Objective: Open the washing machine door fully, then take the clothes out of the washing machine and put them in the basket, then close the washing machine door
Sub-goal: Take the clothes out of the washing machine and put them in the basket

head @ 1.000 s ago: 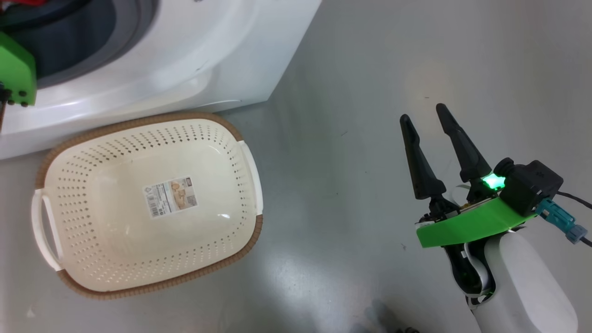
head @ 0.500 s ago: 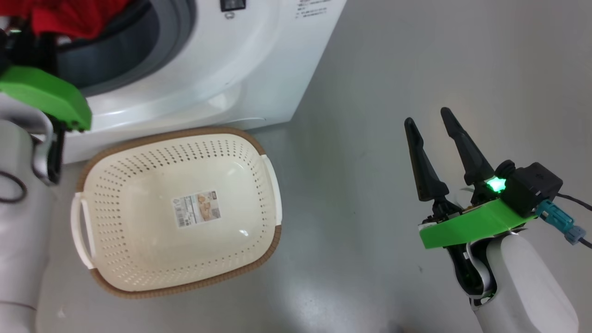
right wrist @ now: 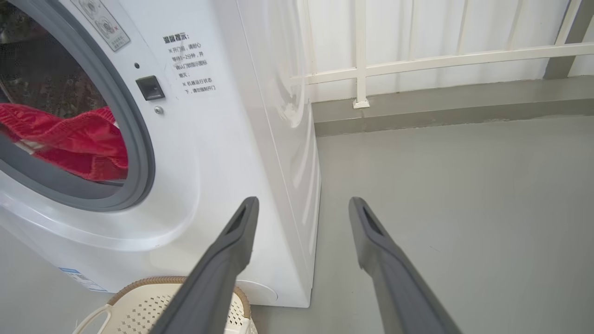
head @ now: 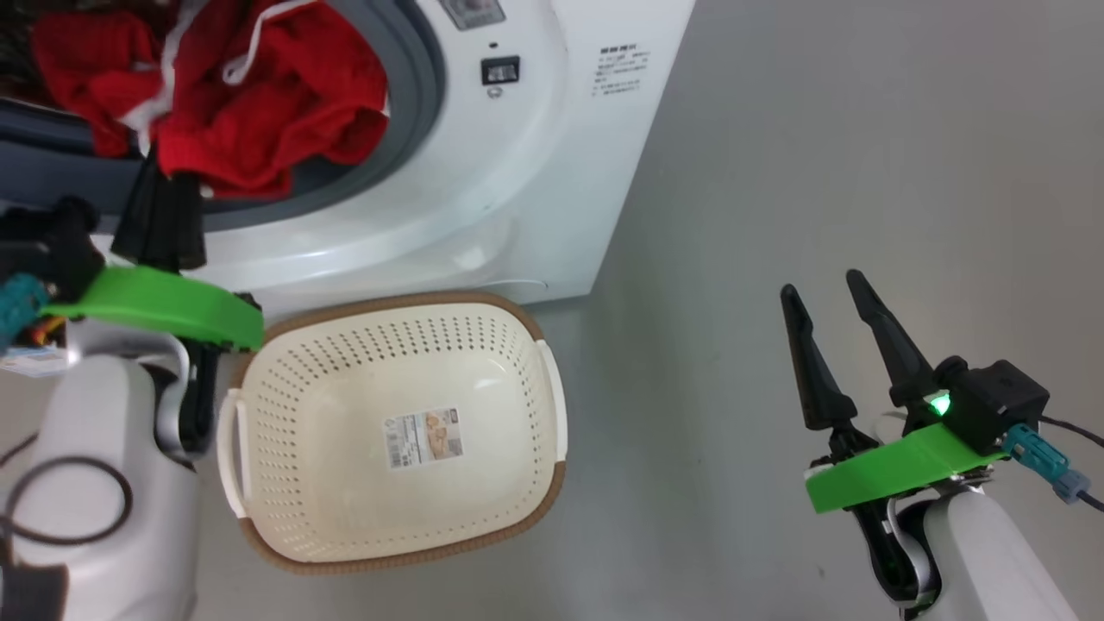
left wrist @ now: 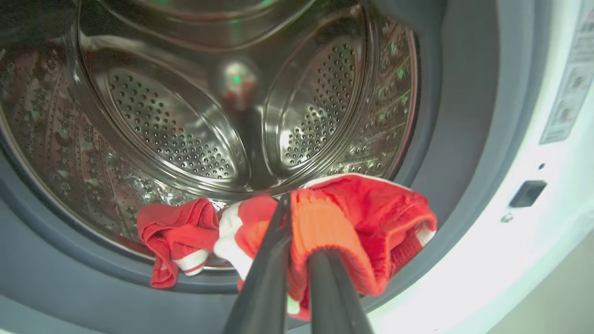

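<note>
The white washing machine (head: 517, 172) stands at the upper left with its mouth uncovered; the washing machine door is out of view. Red clothes (head: 259, 112) with white trim bulge over the grey gasket. My left gripper (head: 164, 185) is shut on their lower edge. In the left wrist view the left gripper (left wrist: 292, 208) pinches the red clothes (left wrist: 366, 218) in front of the steel drum (left wrist: 185, 116). The cream basket (head: 302, 405) sits empty on the floor below the machine. My right gripper (head: 832, 297) hovers open over bare floor, well right of the basket.
In the right wrist view the open right gripper (right wrist: 301, 204) points past the machine's front corner (right wrist: 278, 185). The basket rim (right wrist: 153, 282) lies below the machine. A white railing (right wrist: 362, 69) and a low kerb run behind the grey floor (right wrist: 464, 208).
The head camera has swung, bringing the machine's mouth and my left arm into view. The red clothes now hang out over the gasket in the shut left gripper. The right gripper stays open.
</note>
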Tool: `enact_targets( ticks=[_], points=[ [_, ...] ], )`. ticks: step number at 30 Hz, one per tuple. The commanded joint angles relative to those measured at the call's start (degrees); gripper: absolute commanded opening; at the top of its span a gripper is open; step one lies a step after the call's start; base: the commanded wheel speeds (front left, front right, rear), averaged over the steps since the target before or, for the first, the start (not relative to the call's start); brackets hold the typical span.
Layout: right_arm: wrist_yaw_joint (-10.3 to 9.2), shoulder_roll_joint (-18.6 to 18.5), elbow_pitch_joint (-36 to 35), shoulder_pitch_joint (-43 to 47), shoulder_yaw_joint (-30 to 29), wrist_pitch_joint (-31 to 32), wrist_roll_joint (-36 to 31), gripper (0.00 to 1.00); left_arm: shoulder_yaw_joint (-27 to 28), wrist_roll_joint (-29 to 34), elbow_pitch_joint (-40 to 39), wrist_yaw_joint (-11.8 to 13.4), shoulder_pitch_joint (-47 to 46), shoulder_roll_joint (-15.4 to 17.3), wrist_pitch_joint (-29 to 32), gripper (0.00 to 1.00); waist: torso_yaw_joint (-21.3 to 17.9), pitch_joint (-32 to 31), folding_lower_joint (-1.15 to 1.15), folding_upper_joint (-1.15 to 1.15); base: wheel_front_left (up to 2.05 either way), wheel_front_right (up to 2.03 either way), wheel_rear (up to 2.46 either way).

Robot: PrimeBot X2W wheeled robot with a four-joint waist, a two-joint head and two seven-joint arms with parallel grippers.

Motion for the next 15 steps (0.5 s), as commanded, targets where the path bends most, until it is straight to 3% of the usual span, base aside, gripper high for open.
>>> enact_targets(
  ticks=[1, 5, 15],
  points=[
    [0.28, 0.07, -1.06, 1.32, 0.49, -0.37, -0.71, 1.0, 2.65, 0.88, -3.49, -0.53, 1.93, 1.16, -0.68, 0.0, 1.98, -2.8, 0.0, 0.0, 0.0, 0.0, 0.0],
    [0.28, 0.07, -1.21, 2.86, -0.92, -0.37, -1.04, 1.0, 5.29, 2.2, -9.71, -1.23, 6.67, -1.39, -0.69, 0.0, 3.09, -4.51, 0.0, 0.0, 0.0, 0.0, 0.0],
    [0.28, 0.07, -1.47, 4.88, -2.93, -0.37, -1.49, 1.0, 6.91, 2.32, -22.85, -1.59, 14.2, -3.93, -0.69, 0.0, 4.35, -6.8, 0.0, 0.0, 0.0, 0.0, 0.0]
  ],
)
